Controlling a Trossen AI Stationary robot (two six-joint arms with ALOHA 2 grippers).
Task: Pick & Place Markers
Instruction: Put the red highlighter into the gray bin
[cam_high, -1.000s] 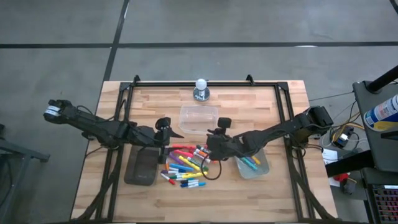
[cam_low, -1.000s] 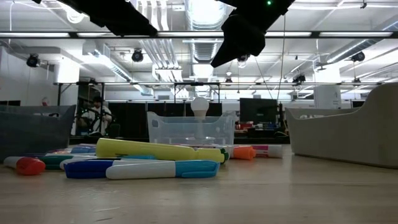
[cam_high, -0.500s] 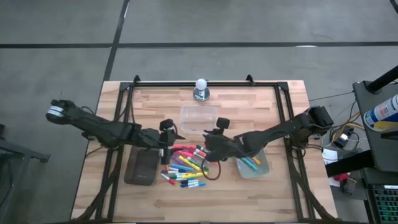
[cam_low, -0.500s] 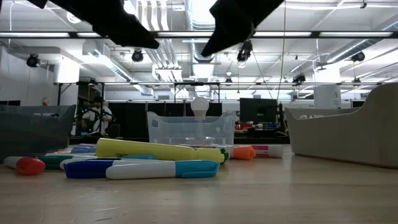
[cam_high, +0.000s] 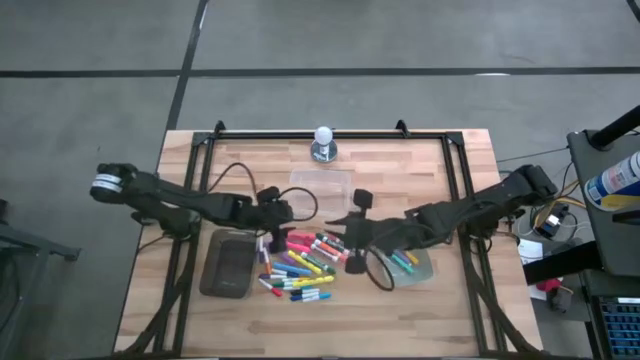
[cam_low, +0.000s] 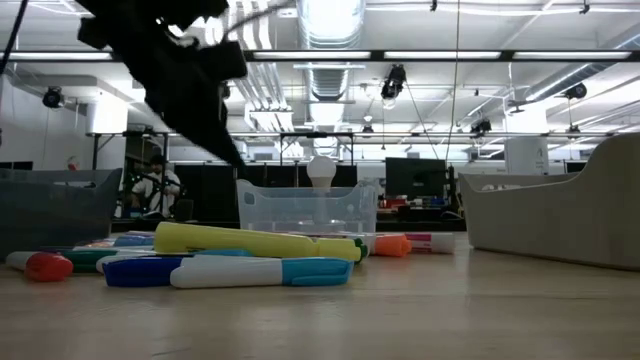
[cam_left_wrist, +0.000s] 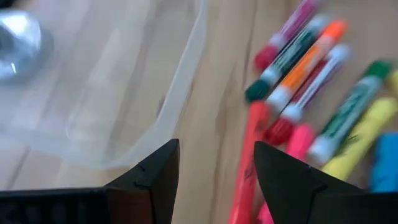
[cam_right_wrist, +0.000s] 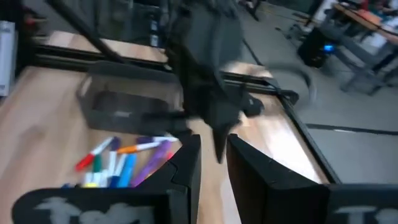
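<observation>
Coloured markers are lying heaped at the table's centre in the high view; we are seeing the left gripper arriving at the pile's eleven o'clock edge, half open, while the right gripper is rising, narrowly parted, its load untellable. Low view: only the left arm now hangs above the pile. Left wrist view: we are lining up over a red marker.

The left tool has come down at the markers' edge; the right tool has risen.
</observation>
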